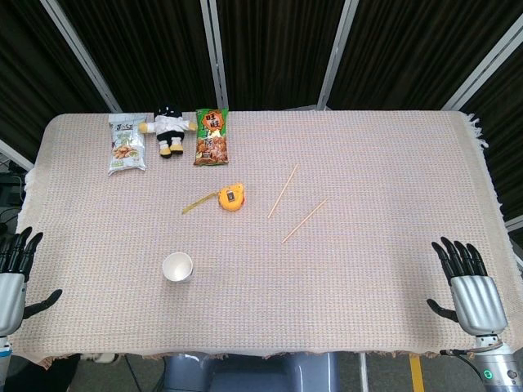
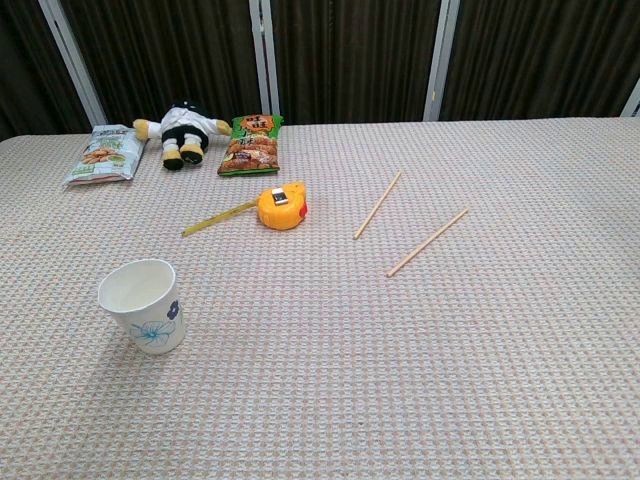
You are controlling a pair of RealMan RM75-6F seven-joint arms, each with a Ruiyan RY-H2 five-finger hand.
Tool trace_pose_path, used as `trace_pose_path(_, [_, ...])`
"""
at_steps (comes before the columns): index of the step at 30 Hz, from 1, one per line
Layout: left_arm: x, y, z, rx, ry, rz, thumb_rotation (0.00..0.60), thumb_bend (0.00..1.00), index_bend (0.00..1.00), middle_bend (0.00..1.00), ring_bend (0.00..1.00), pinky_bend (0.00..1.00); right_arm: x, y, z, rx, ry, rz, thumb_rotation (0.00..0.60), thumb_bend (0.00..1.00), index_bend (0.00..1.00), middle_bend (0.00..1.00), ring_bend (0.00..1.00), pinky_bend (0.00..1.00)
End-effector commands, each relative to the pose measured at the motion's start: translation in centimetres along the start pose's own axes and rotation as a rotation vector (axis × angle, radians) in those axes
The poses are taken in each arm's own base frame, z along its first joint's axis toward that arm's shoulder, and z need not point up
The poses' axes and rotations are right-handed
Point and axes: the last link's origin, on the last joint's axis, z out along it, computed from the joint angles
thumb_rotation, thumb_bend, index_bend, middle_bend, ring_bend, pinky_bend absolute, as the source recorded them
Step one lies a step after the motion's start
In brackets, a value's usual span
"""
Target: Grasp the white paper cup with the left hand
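The white paper cup (image 1: 177,267) with a blue flower print stands upright on the woven tablecloth, near the front left; the chest view shows the cup (image 2: 144,306) empty. My left hand (image 1: 14,273) hovers at the table's left edge, well left of the cup, fingers spread and holding nothing. My right hand (image 1: 468,286) sits at the front right corner, fingers apart and empty. Neither hand shows in the chest view.
An orange tape measure (image 1: 230,197) with its tape pulled out lies behind the cup. Two wooden chopsticks (image 1: 283,190) lie mid-table. A plush toy (image 1: 169,128) and two snack bags (image 1: 212,136) sit at the back left.
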Motion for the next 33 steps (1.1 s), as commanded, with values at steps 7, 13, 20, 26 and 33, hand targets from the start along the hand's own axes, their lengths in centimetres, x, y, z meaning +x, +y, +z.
trace_pose_path(7, [-0.1,0.1,0.0,-0.002,-0.007,0.001,0.6,0.0,0.0,0.0,0.0,0.0,0.1,0.0,-0.1,0.001,0.007,0.005,0.6,0.05,0.0,0.0,0.0,0.0])
trace_pose_path(13, [-0.2,0.0,0.1,-0.002,-0.011,0.002,0.6,0.0,0.0,0.0,0.0,0.0,0.2,0.0,-0.1,0.003,0.009,0.006,0.6,0.05,0.0,0.0,0.0,0.0])
trace_pose_path(20, [-0.6,0.4,0.4,-0.02,-0.038,0.005,0.6,0.0,0.0,0.0,0.0,0.0,0.2,0.0,-0.1,-0.001,0.009,0.004,0.6,0.05,0.0,0.0,0.0,0.0])
trace_pose_path(26, [-1.4,1.8,1.2,-0.06,-0.095,0.013,0.6,0.0,0.0,0.0,0.0,0.0,0.2,0.1,-0.1,-0.008,0.005,0.008,0.6,0.05,0.0,0.0,0.0,0.0])
trace_pose_path(33, [-2.9,5.4,3.7,-0.152,-0.185,0.048,0.6,0.0,0.15,0.0,0.0,0.0,0.1,-0.1,-0.2,0.004,0.001,0.004,0.6,0.05,0.0,0.0,0.0,0.0])
